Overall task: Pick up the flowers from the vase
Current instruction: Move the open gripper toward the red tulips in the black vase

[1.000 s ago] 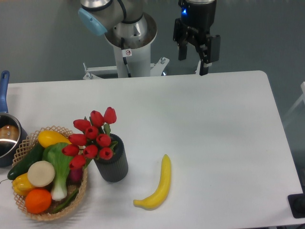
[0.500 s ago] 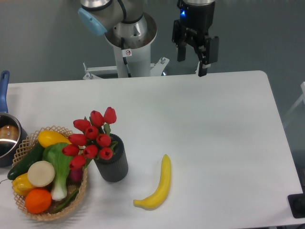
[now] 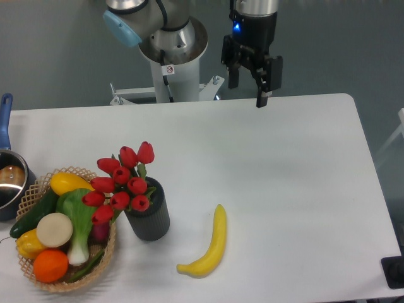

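The hand (image 3: 247, 89) is hanging above the far edge of the surface (image 3: 284, 164) with its two fingers spread wide and nothing between them. The flowers (image 3: 120, 182) are sitting well away from it, toward the near left as the camera sees it, with their stems going down into the vase (image 3: 149, 213). The red buds are leaning out over the left rim of the vase, toward the wicker basket (image 3: 107, 252) that is standing just beside it.

The bunch is probably weighing very little, and the buds are looking soft enough to crush or splay, so pinching the heads is seeming unwise. The better hold is likely lying low on the bunch, just above the rim, where leaves and stems are gathering; how much stem is showing there is hard to tell. A straight upward pull should be sparing the light vase from tipping or riding up with the stems.

The basket is holding an orange, yellow and green vegetables, a pale round piece and a leafy green with a white stalk. A steel pot (image 3: 11, 183) is sitting at the left border, its contents unclear. A banana (image 3: 208, 249) is lying loose to the right of the vase
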You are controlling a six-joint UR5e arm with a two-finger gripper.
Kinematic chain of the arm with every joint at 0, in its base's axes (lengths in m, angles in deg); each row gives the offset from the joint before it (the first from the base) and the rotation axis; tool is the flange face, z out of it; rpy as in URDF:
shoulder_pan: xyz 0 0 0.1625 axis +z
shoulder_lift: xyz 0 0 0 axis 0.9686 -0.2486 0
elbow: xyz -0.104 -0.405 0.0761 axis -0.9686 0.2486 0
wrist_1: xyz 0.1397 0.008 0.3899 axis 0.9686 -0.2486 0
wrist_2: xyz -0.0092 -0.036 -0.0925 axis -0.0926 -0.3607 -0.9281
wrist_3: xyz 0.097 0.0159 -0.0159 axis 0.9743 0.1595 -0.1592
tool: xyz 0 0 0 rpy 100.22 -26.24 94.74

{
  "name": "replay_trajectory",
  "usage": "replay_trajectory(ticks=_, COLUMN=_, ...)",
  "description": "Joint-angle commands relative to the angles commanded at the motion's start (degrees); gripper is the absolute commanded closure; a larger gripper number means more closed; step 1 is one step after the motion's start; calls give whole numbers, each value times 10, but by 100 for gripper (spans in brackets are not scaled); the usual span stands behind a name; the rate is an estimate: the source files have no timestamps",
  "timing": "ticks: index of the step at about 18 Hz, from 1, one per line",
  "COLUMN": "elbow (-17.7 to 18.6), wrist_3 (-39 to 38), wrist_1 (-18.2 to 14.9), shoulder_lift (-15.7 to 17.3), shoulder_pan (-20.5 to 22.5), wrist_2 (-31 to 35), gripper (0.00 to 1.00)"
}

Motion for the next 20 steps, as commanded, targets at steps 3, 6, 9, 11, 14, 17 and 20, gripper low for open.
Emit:
replay_trajectory(ticks=3, elbow=12, wrist_3=-13, wrist_1=1, shoulder_lift=-3, shoulder_pan=2, wrist_2=-51, gripper=0)
replay_trajectory(ticks=6, elbow=29, wrist_3=-54, wrist_1=3, shoulder_lift=-4, shoulder_pan=4, wrist_2=-99, gripper=0)
replay_trajectory(ticks=9, elbow=42, wrist_3=-57, wrist_1=7, shoulder_lift=-4, shoulder_pan=4, wrist_2=-116, gripper=0)
replay_trajectory(ticks=11, elbow=53, wrist_3=-56, wrist_1=7, shoulder_lift=-4, shoulder_pan=4, wrist_2=-137, gripper=0)
replay_trajectory(ticks=14, elbow=82, wrist_3=-56, wrist_1=7, shoulder_lift=1, shoulder_pan=5, wrist_2=-165, gripper=0)
replay_trajectory(ticks=17, elbow=101, wrist_3=-58, wrist_1=7, shoulder_lift=2, shoulder_pan=7, wrist_2=-194, gripper=0)
replay_trajectory(ticks=20, elbow=110, wrist_3=-61, wrist_1=7, shoulder_lift=-3, shoulder_pan=4, wrist_2=-225, gripper=0)
